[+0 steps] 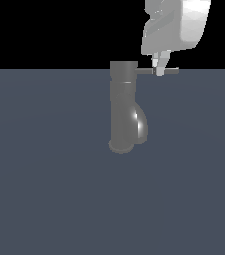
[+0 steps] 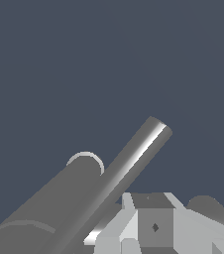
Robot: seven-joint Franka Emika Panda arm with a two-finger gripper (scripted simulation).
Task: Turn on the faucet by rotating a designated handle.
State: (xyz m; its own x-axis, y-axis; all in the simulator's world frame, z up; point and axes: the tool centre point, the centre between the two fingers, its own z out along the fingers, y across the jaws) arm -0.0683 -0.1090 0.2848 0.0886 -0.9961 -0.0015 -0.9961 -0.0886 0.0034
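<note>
- exterior view: the faucet (image 1: 123, 107) stands upright on the counter (image 1: 45, 199).
- the pincer (image 1: 160, 69) meets the handle (image 1: 170, 71) mid-length; its grip cannot be told.

faucet (image 1: 123, 107): 1 | handle (image 1: 170, 71): 1 | gripper (image 1: 160, 66): 1 | floor (image 1: 45, 189): 1

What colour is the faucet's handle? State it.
Grey metal; the handle shows best in the wrist view.
</note>
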